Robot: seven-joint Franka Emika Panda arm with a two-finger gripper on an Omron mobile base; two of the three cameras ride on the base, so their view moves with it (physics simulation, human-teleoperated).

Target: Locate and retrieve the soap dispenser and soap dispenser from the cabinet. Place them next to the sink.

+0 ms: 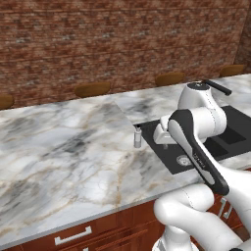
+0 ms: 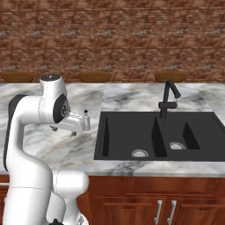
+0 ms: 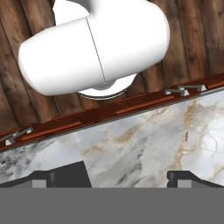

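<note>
Pincer (image 3: 130, 177) spread wide, empty, over marble counter (image 1: 68, 162); grey bottle (image 1: 138, 137) just beside it (placed near sink (image 2: 127, 132)).

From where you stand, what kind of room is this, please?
Most likely a kitchen. A black double-basin sink with a black faucet is set into a marble counter, with reddish-brown cabinets below it. A grey soap dispenser stands on the counter beside the sink, and a brick wall stands behind.
</note>
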